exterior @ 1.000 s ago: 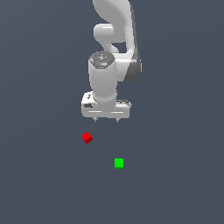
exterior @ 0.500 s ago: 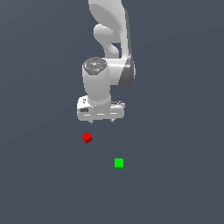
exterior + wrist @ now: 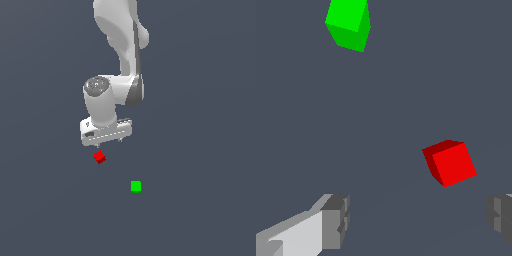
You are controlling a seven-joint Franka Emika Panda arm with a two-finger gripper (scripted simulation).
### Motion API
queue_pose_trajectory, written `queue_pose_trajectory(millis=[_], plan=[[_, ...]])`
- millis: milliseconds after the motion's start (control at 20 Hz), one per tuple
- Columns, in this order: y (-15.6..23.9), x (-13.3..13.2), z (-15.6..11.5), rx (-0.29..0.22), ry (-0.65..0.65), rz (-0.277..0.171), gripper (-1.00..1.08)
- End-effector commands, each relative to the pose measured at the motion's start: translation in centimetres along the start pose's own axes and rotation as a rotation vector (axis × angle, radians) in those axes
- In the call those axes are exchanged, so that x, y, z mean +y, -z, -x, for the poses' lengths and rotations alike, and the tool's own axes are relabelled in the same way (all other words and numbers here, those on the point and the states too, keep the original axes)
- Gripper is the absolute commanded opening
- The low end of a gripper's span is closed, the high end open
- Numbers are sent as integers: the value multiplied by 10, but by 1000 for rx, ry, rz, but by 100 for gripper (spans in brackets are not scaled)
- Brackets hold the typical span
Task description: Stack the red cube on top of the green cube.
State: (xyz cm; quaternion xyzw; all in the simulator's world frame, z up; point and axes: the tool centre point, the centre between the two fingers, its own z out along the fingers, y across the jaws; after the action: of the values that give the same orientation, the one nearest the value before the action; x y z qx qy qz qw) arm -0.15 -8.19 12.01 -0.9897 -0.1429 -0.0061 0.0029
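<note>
Plain, even dark slate-grey ground (image 3: 210,150), flat and featureless.

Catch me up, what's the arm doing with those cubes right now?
The Panda arm's end effector hangs open just above the red cube, apparently lining up to grasp it; nothing is held yet. In the wrist view the red cube sits ahead of the spread fingers, not between them. The green cube sits apart on the floor, toward the exterior view's right, nothing stacked on it.

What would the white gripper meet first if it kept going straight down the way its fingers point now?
Probably the small bright-red cube: the wrist view shows it ahead of the open gripper, nearer one finger. Depth is unclear, so it may reach the floor beside it.
</note>
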Motion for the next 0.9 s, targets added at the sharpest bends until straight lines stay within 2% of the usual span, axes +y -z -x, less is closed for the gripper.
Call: queue_pose_trajectory(millis=[0,450,850], plan=[[-8,9,1,-2,56,0,100],[-34,41,1,-9,244,0,100],[-47,57,-2,-12,342,1,100]])
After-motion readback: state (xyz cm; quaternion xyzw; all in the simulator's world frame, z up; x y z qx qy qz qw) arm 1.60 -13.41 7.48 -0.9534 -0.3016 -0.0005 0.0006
